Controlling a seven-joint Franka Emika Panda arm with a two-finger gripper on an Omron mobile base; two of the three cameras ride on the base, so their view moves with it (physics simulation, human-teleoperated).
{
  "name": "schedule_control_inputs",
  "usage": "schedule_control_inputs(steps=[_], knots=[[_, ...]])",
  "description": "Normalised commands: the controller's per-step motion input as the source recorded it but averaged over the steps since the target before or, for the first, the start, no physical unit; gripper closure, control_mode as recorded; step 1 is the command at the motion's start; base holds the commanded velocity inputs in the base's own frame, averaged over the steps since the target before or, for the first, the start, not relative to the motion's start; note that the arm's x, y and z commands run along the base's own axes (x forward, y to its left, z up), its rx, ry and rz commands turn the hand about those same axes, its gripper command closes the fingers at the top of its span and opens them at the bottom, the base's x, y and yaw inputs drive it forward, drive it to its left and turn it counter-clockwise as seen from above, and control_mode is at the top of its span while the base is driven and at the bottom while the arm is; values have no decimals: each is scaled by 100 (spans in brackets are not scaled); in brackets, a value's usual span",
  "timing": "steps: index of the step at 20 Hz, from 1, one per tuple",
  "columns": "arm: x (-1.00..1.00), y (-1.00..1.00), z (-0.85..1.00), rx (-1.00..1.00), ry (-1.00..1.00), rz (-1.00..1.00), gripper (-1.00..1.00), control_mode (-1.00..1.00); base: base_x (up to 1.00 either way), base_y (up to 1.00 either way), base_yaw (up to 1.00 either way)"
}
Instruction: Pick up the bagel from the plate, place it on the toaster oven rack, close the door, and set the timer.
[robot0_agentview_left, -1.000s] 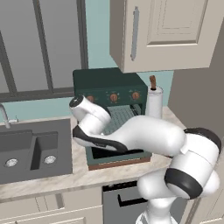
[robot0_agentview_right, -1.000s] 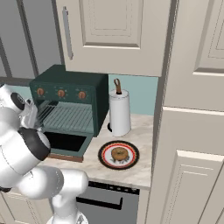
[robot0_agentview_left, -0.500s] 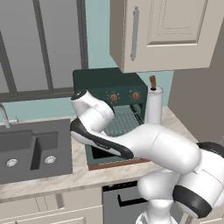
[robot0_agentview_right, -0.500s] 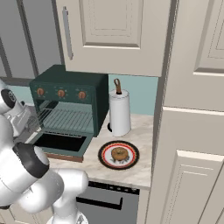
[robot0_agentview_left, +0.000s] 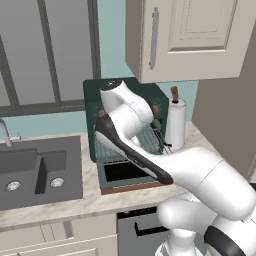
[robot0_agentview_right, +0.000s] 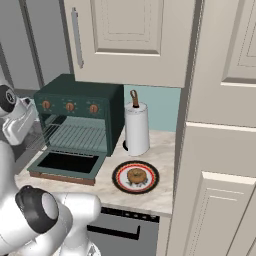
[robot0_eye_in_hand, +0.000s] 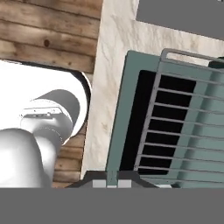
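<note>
Your pincer (robot0_eye_in_hand: 113, 183) is open and empty above the open door (robot0_agentview_right: 67, 164). The bagel (robot0_agentview_right: 136, 175) sits on its plate (robot0_agentview_right: 120, 180), well aside; loading the rack (robot0_agentview_right: 76, 137), closing and timer remain.

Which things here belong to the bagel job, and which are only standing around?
Job: bagel, plate, toaster oven, rack, door.
Standing around: paper-towel roll, sink, wall cabinet.
</note>
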Motion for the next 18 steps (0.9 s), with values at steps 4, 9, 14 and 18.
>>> schedule_control_inputs(steps=[4,9,14,18], knots=[[6,-79,0,0,6,-34,-100,-100,0,0,0],[9,-100,-7,5,8,-44,-100,-100,0,0,0],[12,-98,-15,3,8,-45,-100,-100,0,0,0],[4,-77,-38,0,4,-39,-100,-100,0,0,0]])
